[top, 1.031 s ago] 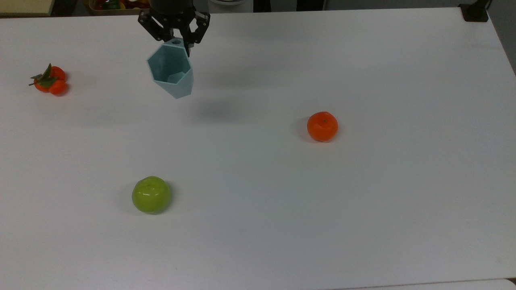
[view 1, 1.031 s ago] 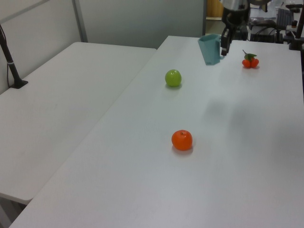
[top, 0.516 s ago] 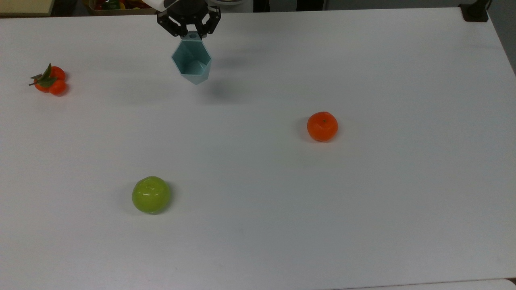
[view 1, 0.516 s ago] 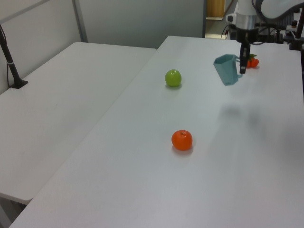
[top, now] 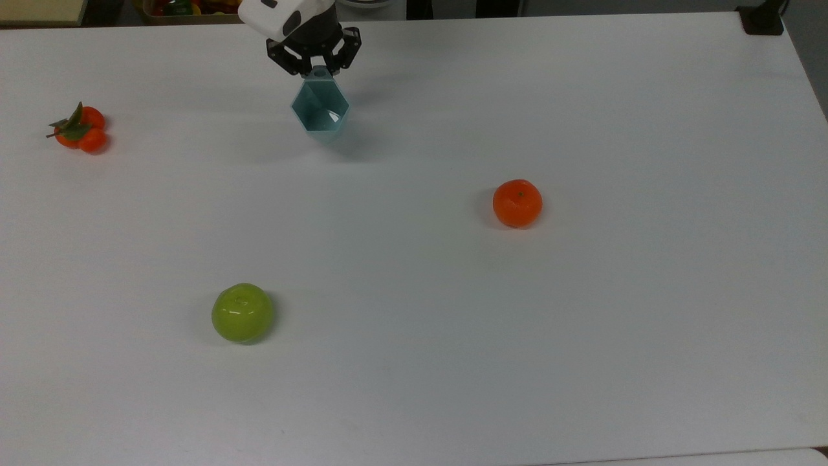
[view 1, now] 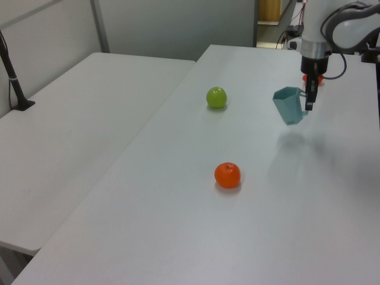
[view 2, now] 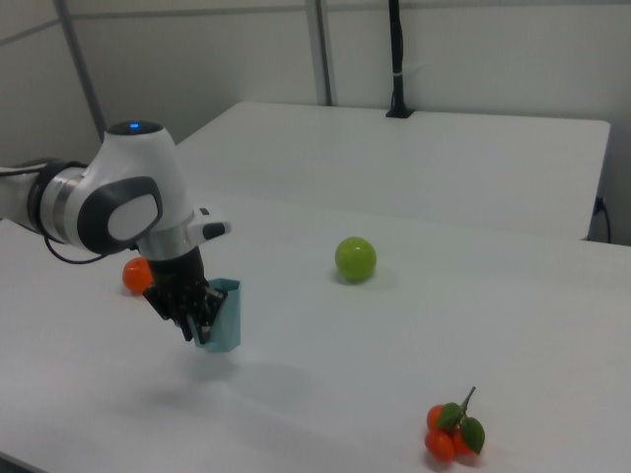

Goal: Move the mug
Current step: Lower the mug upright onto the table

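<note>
Black two-finger tool [top: 315, 65] on the white arm is seen clamped on the small side handle of the pale blue-green, hexagonal faceted mug [top: 320, 114], which is held off the white worktop [top: 582, 323] with its shadow cast beneath it. In the left view the mug [view 1: 289, 105] is shown tilted, its open mouth turned toward the left view's left, with the tool [view 1: 309, 98] at its handle side. In the right view the tool [view 2: 193, 313] is seen pressed against the mug [view 2: 221, 317] from the right view's left.

No brand, label or readable writing is found on any object.

Taking the mug as landmark in the top view: a glossy round orange fruit [top: 517, 203] is placed well apart toward the top view's lower right; a shiny green apple [top: 242, 312] lies well apart toward the bottom, slightly to the top view's left; a cluster of small orange-red fruits with green leaves [top: 79, 128] sits well apart to the top view's left.

The worktop is plain, matt white and smooth. A second white table [view 1: 71, 148] is seen adjoining it on the left view's left, with a black post [view 1: 15, 83] standing on it. Grey wall panels with metal uprights [view 2: 318, 49] are seen behind.
</note>
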Controlling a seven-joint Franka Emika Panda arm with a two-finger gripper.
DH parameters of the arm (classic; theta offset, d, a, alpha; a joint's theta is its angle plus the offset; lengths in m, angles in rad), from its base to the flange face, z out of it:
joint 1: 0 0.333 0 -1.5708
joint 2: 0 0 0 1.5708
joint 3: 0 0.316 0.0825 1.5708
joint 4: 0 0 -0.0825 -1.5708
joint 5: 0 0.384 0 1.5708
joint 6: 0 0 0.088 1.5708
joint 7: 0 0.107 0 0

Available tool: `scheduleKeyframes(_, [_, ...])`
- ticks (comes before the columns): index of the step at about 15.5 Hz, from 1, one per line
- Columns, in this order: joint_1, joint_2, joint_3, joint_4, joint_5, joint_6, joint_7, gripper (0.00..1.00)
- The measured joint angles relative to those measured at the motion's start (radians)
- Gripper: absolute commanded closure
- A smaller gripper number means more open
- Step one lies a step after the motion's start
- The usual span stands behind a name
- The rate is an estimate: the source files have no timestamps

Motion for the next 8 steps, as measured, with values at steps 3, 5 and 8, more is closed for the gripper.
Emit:
scheduleKeyframes(3, [0.000, -0.006, 0.000, -0.067, 0.000, 0.084, -0.002, 0.90])
scheduleKeyframes(5, [0.001, -0.009, 0.000, -0.102, 0.000, 0.126, -0.002, 0.90])
scheduleKeyframes(8, [0.001, -0.012, 0.000, -0.144, 0.013, 0.196, -0.002, 0.90])
